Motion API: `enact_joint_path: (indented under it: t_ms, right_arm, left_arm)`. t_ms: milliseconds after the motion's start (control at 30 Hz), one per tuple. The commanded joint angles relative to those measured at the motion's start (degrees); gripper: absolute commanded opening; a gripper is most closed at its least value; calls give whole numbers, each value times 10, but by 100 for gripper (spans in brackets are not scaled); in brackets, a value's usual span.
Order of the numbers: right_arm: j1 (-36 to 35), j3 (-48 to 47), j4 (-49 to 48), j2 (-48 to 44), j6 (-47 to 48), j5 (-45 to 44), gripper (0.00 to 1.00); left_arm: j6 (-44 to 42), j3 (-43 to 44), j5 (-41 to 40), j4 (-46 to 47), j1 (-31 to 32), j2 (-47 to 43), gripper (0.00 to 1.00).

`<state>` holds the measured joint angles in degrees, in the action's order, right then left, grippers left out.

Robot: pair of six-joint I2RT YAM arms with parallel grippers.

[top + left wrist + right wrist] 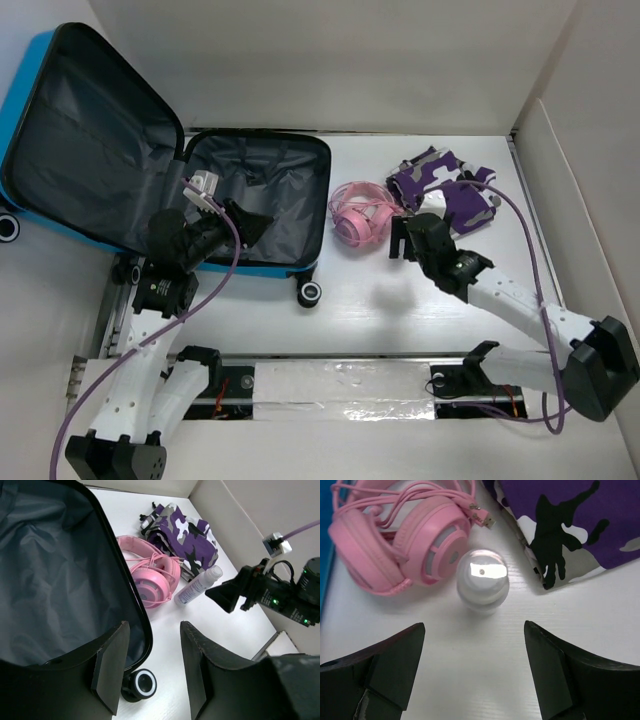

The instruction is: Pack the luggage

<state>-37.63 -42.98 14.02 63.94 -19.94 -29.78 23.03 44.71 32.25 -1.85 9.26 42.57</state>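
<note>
The blue suitcase (300, 265) lies open; its lid (85, 140) leans up at the far left, and its grey-lined base (270, 195) holds nothing I can see. My left gripper (258, 224) is open and empty over the base's near right part; its wrist view shows the lining (55, 580), the rim and a wheel (142, 684). My right gripper (400, 240) is open and empty just above a white bottle (482, 580). The bottle lies between the pink headphones (395, 545) and the purple camouflage cloth (570, 525). From the left wrist, the bottle (197, 586) points at the right gripper (227, 597).
The headphones (357, 215) and cloth (450, 190) lie on the white table right of the suitcase. White walls enclose the table at the back and right (570, 150). A metal rail with foil (340, 385) runs along the near edge between the arm bases.
</note>
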Motion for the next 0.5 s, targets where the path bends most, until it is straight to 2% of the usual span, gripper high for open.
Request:
enact_joint_path:
  t_ms: [0,367,467]
  right_arm:
    - [33,-25,-73,24,1,5,85]
    - [72,-41,-134,108,15,62,76]
    - [72,-41,-159,123,17,50,65]
  left_arm:
    - [-18,10,-5,4,-2,-9,42]
    - [-11,3,13,14,-2,2,41]
    - [-11,2,12,15,-2,3,41]
